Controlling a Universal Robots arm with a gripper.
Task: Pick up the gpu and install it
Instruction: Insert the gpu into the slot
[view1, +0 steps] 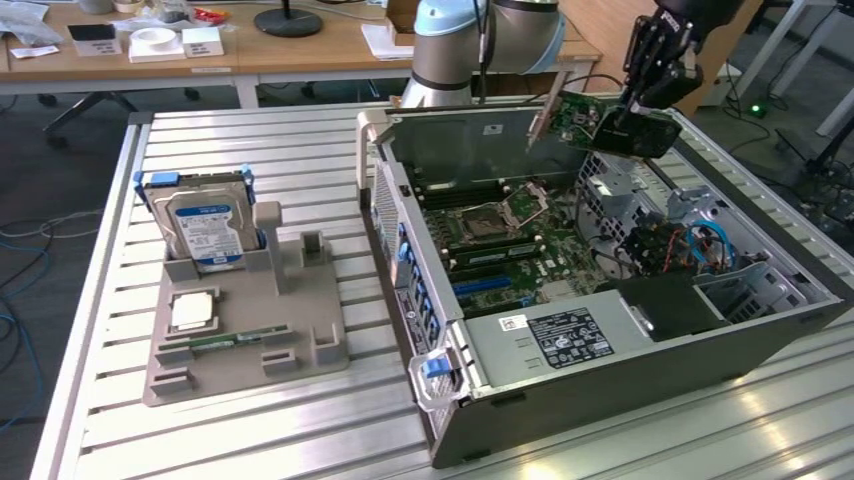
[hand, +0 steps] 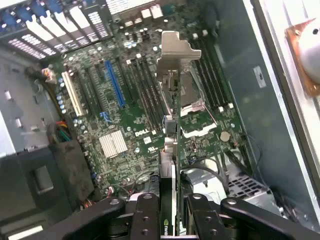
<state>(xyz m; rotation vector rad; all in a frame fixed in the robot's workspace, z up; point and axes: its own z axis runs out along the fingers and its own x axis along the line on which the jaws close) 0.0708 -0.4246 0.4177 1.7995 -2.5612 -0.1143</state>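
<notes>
Claw (view1: 646, 92) pinching the gpu (view1: 598, 120), card tilted in the air above the open pc case (view1: 627, 340) (edge-on from the wrist, bracket (hand: 175, 52) at far end). Motherboard (hand: 125, 100) below it, gpu not seated.

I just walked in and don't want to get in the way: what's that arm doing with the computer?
The arm's claw is shut on the gpu and holds it in the air above the open computer case, over the motherboard. The card is not yet seated in any slot. On the exterior view's left, a hard drive stands in the grey parts tray, untouched.
</notes>
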